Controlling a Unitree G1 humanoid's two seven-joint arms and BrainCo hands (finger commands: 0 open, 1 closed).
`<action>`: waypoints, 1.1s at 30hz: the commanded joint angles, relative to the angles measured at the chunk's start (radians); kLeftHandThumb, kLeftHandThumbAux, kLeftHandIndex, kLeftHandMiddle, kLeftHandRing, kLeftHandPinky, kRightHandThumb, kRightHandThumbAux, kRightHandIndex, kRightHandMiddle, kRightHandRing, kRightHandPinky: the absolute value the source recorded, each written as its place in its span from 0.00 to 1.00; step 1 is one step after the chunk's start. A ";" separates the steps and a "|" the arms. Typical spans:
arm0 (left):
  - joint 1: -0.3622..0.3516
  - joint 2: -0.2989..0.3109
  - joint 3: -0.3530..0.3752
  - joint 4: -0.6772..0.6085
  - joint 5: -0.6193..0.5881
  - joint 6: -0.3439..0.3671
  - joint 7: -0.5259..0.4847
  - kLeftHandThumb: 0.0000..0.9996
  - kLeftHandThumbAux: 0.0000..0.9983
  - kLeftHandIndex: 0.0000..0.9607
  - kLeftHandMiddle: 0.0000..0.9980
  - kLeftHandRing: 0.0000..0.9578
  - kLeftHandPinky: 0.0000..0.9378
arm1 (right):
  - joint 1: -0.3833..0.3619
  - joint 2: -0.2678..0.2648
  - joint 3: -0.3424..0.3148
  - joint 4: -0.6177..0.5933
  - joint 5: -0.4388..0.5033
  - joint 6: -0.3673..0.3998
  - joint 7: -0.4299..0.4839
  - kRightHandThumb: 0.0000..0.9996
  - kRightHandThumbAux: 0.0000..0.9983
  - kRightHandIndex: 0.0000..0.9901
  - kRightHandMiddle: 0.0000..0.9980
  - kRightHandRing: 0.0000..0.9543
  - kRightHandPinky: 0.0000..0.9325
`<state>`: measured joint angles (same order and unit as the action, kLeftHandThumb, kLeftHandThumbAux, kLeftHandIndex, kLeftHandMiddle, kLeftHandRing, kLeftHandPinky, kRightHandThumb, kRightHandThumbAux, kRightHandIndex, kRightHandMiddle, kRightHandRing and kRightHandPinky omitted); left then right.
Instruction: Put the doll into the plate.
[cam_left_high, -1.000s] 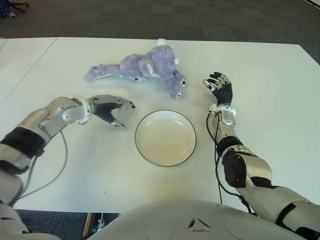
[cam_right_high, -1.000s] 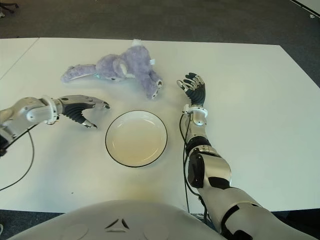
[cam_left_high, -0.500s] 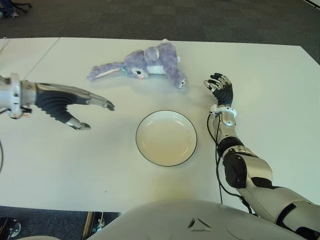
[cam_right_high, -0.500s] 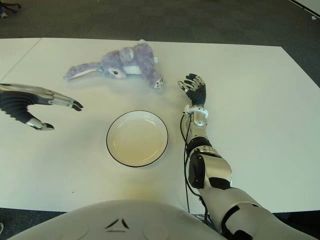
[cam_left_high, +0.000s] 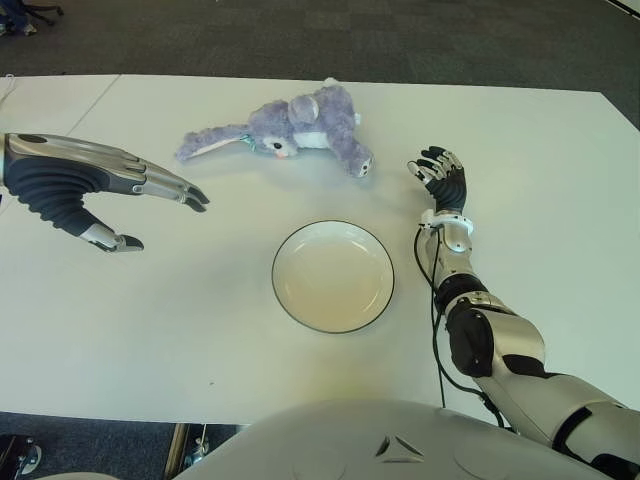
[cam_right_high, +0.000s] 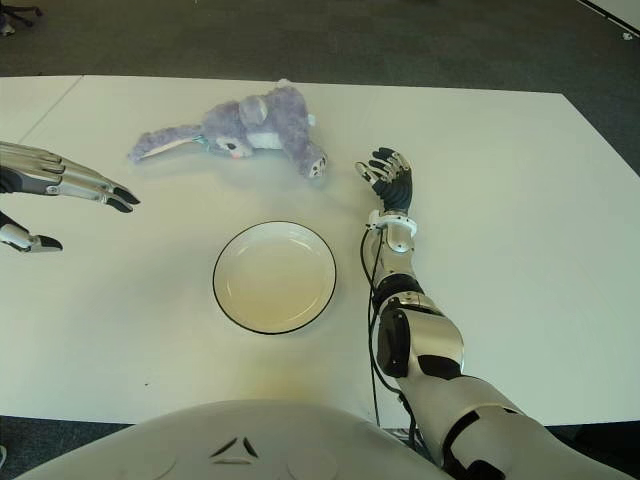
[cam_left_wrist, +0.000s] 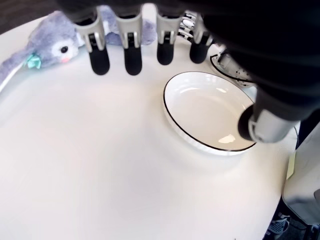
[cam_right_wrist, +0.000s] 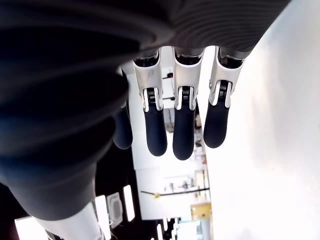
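1. Nearest the robot's body, a white plate (cam_left_high: 332, 276) with a thin dark rim sits empty on the white table (cam_left_high: 200, 330), roughly midway between the two arms.

2. To the plate's right, the right hand (cam_left_high: 440, 178) stands on edge, thumb up, beside the rim, its forearm running back toward the torso along the tabletop. In the right wrist view its dark-tipped fingers (cam_right_wrist: 183, 132) hang straight and loose, open and holding nothing. That view shows only the fingers and a blur of room behind them; neither plate nor toy appears in it.

3. To the plate's left and well apart from it, the left hand (cam_left_high: 75, 188) is held out flat over the table, palm down, thumb dropped below the four fingers, which point toward the toy. The right eye view catches only part of it at the frame edge.

4. The left wrist view adds what the head camera cannot: looking past the four extended fingers (cam_left_wrist: 132, 50), it shows them spread and holding nothing, with the plate below the thumb and the toy's face, pink nose and teal bow at the far corner.

5. Farthest back, the doll (cam_left_high: 300, 127), a purple plush rabbit, lies on its side on the table beyond the plate, long ears trailing toward the left hand, feet toward the right. Neither hand touches it.
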<state>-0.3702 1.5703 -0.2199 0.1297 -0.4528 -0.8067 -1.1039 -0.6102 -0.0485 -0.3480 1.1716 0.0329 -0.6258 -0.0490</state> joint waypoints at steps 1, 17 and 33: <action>0.042 -0.063 0.051 0.023 -0.022 0.004 -0.103 0.37 0.48 0.00 0.00 0.11 0.14 | 0.286 0.052 -0.016 0.162 0.015 0.053 -0.012 0.13 0.85 0.28 0.31 0.32 0.33; 0.022 -0.129 0.096 0.026 0.001 0.041 -0.169 0.37 0.48 0.00 0.00 0.11 0.14 | 0.278 0.048 -0.017 0.163 0.016 0.062 -0.012 0.13 0.85 0.28 0.31 0.32 0.33; -0.645 -0.988 -0.340 0.872 0.960 0.339 1.146 0.40 0.25 0.00 0.00 0.00 0.00 | 0.275 0.049 -0.019 0.165 0.027 0.064 0.002 0.19 0.84 0.31 0.31 0.33 0.36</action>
<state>-0.7828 1.0514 -0.2993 0.4568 0.0048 -0.6403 -0.5860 -0.6254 -0.0613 -0.3372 1.1691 0.0331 -0.6259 -0.0485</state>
